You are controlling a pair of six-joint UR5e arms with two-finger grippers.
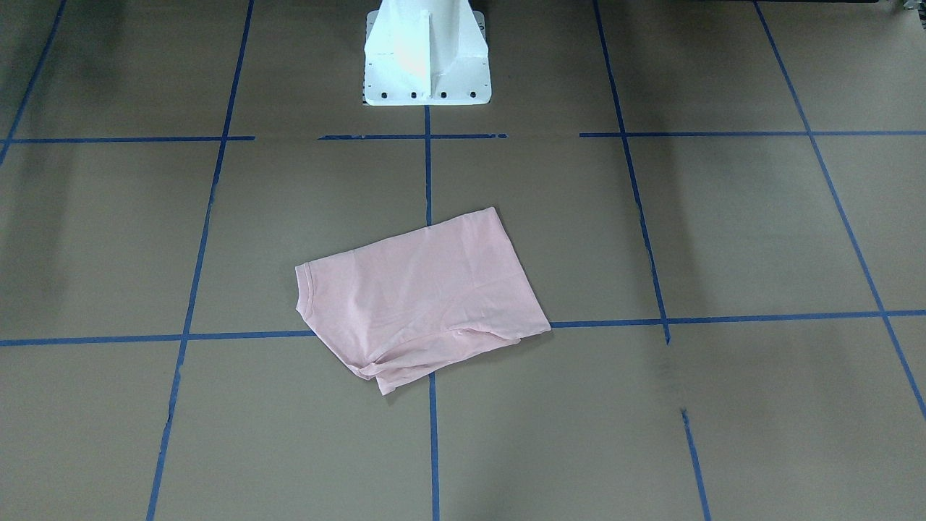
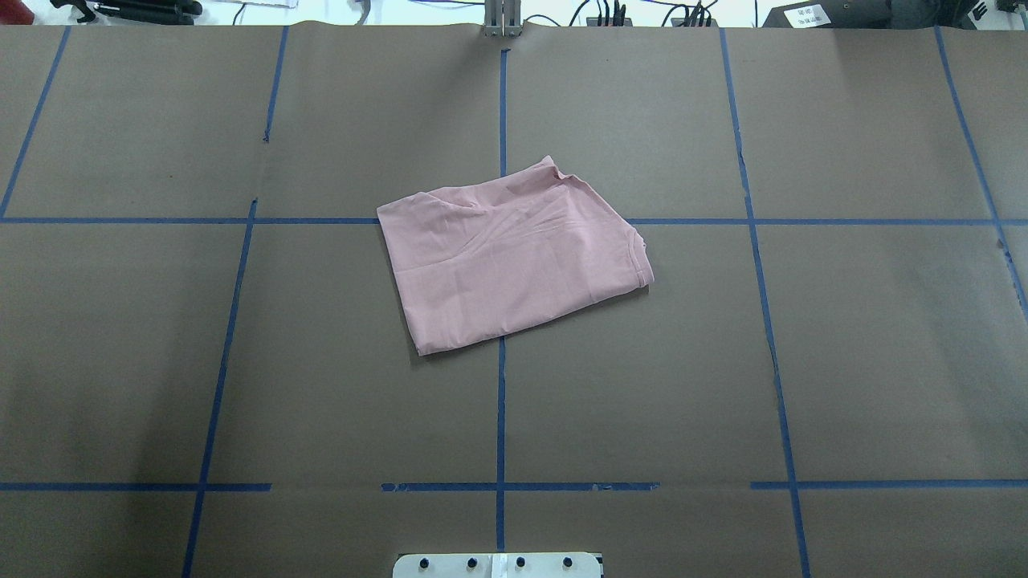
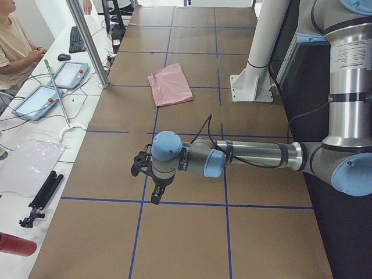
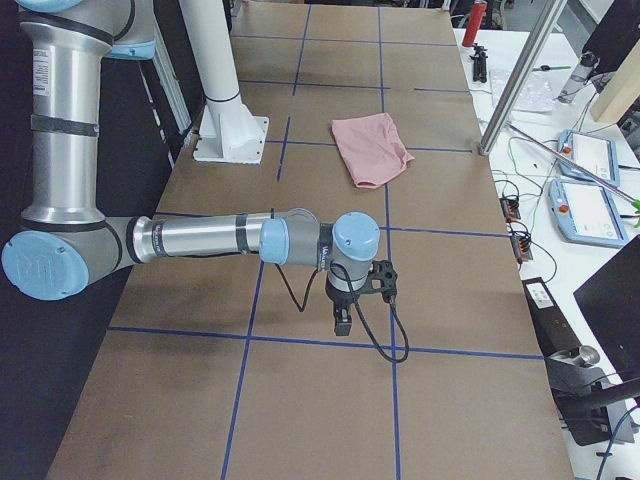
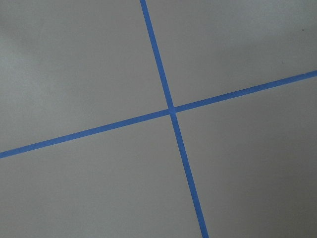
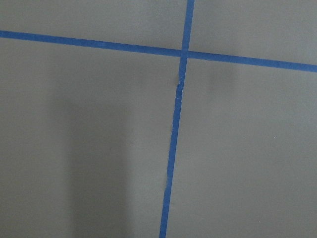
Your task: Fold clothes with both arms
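Squarely in the middle of the brown paper-covered tabletop (image 1: 723, 217) lies the pale pink short-sleeved T-shirt (image 1: 423, 297), folded into a rough rectangle with its plain side up. It sits skewed to the grid of blue tape lines (image 1: 428, 174), covering the crossing in front of the white pedestal base (image 1: 427, 58). A hemmed sleeve edge shows on the robot's right side of the bundle, and the far corner is slightly bunched.

Neither arm touches the cloth. The grey metallic left arm with light-blue joint caps (image 3: 250, 154) reaches out high over the tabletop's left end, well apart from the shirt, its black two-finger left pincer (image 3: 156, 196) pointing down well above a tape line. The matching grey right arm (image 4: 200, 238) does the same over the right end, its black right pincer (image 4: 342, 322) hanging over the paper. Whether either pincer is open or closed cannot be told from these side views; both wrist cameras show only brown paper and a tape crossing.

A seated person (image 3: 14, 40) is at a white side bench beside the tabletop, near two blue-edged tablets (image 3: 35, 102).
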